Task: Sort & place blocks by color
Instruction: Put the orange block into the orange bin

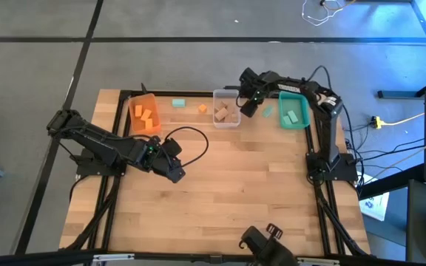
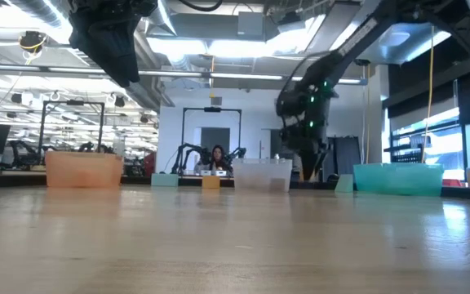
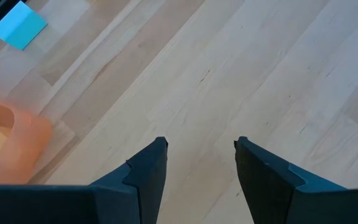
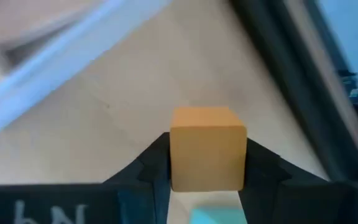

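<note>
Right claw (image 4: 207, 163): clamped on an orange block (image 4: 207, 146), held near the clear bin (image 1: 226, 108) and the teal bin (image 1: 293, 111).
Left claw (image 3: 201, 163): fingers apart, gripping nothing, above bare counter (image 1: 235, 185) near the orange bin (image 1: 144, 113).
Loose blocks: teal block (image 1: 178, 103) and orange block (image 1: 203, 108) lie on the counter between the orange and clear bins.

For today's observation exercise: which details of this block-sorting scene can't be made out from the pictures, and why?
- Held block: the right gripper covers it in the high view.
- Contents of the orange bin, clear bin and teal bin: walls hide them in the low view.
- Left gripper: cut off by the low view's top edge.
</note>
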`<state>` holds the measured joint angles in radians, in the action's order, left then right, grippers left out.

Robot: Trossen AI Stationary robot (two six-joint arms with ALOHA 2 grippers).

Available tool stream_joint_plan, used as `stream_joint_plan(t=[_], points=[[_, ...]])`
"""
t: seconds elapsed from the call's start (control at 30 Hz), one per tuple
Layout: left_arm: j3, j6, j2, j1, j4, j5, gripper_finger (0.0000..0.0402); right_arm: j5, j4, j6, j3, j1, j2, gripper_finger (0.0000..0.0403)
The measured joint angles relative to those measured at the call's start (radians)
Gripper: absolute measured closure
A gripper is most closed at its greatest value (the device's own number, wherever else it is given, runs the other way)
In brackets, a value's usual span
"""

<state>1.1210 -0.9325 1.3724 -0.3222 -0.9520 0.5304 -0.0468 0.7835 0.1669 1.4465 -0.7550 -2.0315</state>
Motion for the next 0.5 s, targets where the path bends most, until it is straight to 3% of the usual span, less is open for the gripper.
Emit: stream_joint_plan(t=[0.17, 0.3, 0.5], points=[[0.000, 0.006, 0.000, 0.000, 0.001, 0.001, 0.0223, -0.022, 0.095, -0.005, 0.009, 0.050, 0.093, 0.0270], [0.000, 0.106, 0.000, -0.002, 0.003, 0.000, 0.0223, 0.003, 0.173, -0.032, 0.011, 0.122, 0.197, 0.0270], [0.000, 0.380, 0.000, -0.003, 0.015, 0.011, 0.0223, 0.188, 0.223, -0.108, 0.011, 0.294, 0.361, 0.0270]])
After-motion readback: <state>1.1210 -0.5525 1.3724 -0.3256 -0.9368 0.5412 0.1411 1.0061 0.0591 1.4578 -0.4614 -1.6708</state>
